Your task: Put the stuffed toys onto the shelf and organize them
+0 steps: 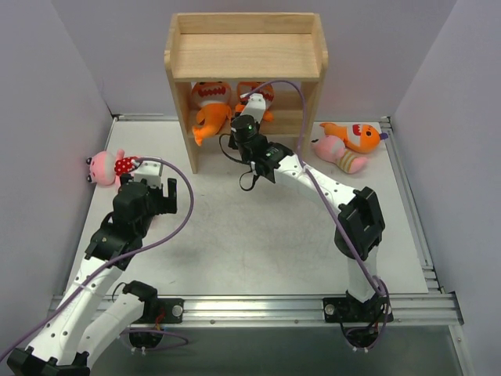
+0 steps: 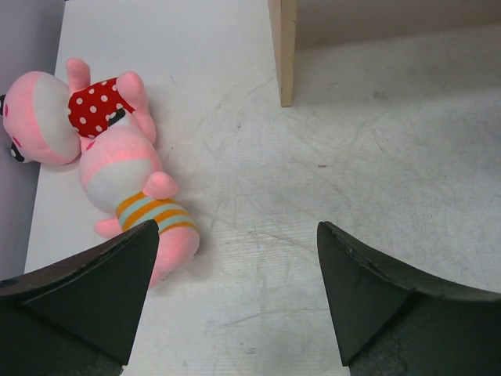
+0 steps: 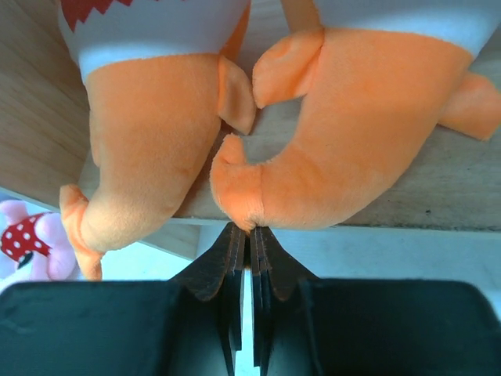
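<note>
On the shelf [image 1: 245,55], the left fish [image 3: 149,133] and right fish [image 3: 368,133] sit side by side on the tier below the top. The right hand [image 3: 250,235] is pressed shut, its tips touching the right fish's tail; whether any plush is pinched cannot be told. The left hand [image 2: 239,229] hangs wide open above the counter [image 1: 258,235], beside a striped doll [image 2: 129,188] lying against a polka-dot doll [image 2: 94,106]. A third fish [image 1: 358,135] and second striped doll [image 1: 338,151] lie together right of the shelf.
</note>
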Controlling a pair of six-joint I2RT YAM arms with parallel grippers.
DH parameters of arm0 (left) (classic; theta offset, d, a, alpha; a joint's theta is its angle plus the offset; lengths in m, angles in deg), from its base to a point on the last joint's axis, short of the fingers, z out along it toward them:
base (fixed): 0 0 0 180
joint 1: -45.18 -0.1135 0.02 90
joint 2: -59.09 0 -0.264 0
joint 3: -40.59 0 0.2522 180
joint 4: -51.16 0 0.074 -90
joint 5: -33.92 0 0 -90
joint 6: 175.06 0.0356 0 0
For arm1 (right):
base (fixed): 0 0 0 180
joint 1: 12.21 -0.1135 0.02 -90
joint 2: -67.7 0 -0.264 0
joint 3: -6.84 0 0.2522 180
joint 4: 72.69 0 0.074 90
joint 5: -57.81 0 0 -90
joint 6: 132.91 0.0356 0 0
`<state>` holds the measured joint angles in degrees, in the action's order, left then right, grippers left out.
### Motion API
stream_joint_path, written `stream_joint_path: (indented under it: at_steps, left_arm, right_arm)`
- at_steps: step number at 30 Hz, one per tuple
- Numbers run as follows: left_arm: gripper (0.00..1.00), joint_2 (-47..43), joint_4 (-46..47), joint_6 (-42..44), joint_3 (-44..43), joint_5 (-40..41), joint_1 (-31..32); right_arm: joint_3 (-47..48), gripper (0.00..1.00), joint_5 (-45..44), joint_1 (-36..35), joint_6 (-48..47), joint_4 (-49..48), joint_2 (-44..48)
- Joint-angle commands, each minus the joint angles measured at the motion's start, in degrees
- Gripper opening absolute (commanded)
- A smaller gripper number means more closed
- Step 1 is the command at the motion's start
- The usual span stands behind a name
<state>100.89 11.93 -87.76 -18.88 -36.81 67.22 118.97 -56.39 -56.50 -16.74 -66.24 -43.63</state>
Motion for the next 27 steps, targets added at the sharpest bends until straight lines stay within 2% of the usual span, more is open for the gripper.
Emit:
stream_joint_path:
  at_steps: [1, 5, 11, 20, 23, 27]
  left_arm:
    - [0.91, -0.85, 2.45, 0.24, -0.25, -0.28, 0.28]
    - [0.91, -0.93, 2.45, 0.15, -0.25, -0.28, 0.19]
    - [0.91, -1.02, 2.45, 0.24, -0.25, -0.28, 0.28]
    - [0.91, -0.93, 2.36, 0.33, -0.25, -0.37, 0.28]
    - [0.91, -0.85, 2.27, 0.33, -0.25, -0.37, 0.28]
    - [0.91, -0.84, 2.36, 0.33, -0.25, -0.37, 0.19]
  right_arm:
    - [3.93, 0.00, -2.51, 0.08, -3.75, 4.58, -0.38]
    - [8.41, 0.00, -3.65, 0.00, -7.36, 12.30, -2.31]
    - [12.02, 0.00, -2.95, -0.62, -11.66, 17.49, -5.56]
    - [14.66, 0.01, -3.30, -1.94, -13.25, 20.32, -7.85]
    - [14.05, 0.09, -3.65, -1.94, -12.38, 19.10, -7.24]
    - [13.25, 0.15, -4.44, -1.94, -11.59, 17.16, -6.36]
